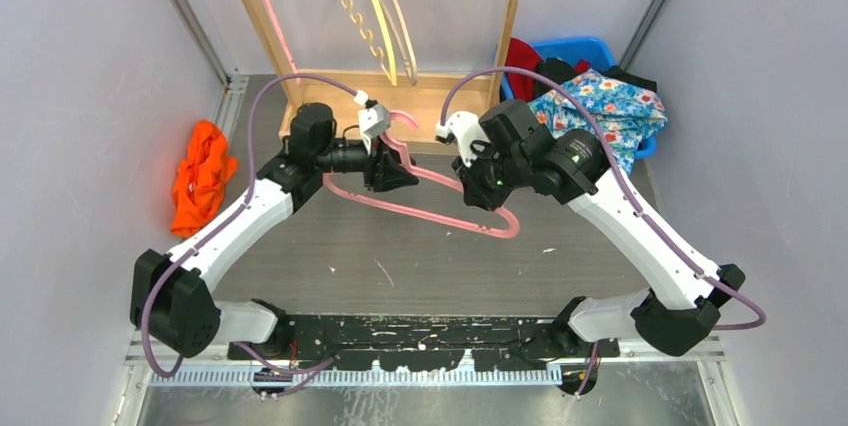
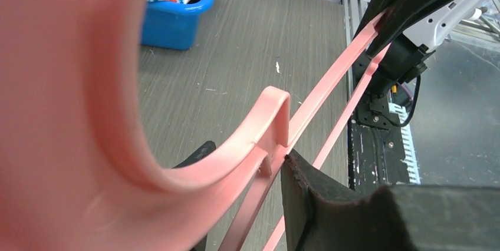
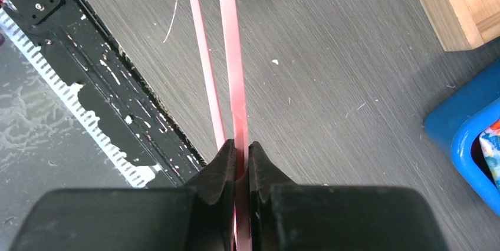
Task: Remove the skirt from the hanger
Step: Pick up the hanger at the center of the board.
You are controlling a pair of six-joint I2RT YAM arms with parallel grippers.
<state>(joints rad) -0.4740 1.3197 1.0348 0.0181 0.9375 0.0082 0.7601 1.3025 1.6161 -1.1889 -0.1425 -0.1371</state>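
Note:
A bare pink hanger (image 1: 420, 208) hangs level above the table between my two grippers, with no cloth on it. My left gripper (image 1: 392, 171) is shut on it beside the hook; in the left wrist view the pink hanger (image 2: 330, 80) fills the gap between the fingers (image 2: 306, 186). My right gripper (image 3: 241, 145) pinches the top bar of the hanger (image 3: 230, 56) towards its right end. A crumpled orange garment (image 1: 203, 181), which I take for the skirt, lies on the table at the far left, apart from both grippers.
A wooden rack (image 1: 400, 96) with several other hangers (image 1: 380, 16) stands at the back centre. A blue bin (image 1: 585, 49) at the back right holds a floral cloth (image 1: 600, 106) and other clothes. Grey walls close in both sides.

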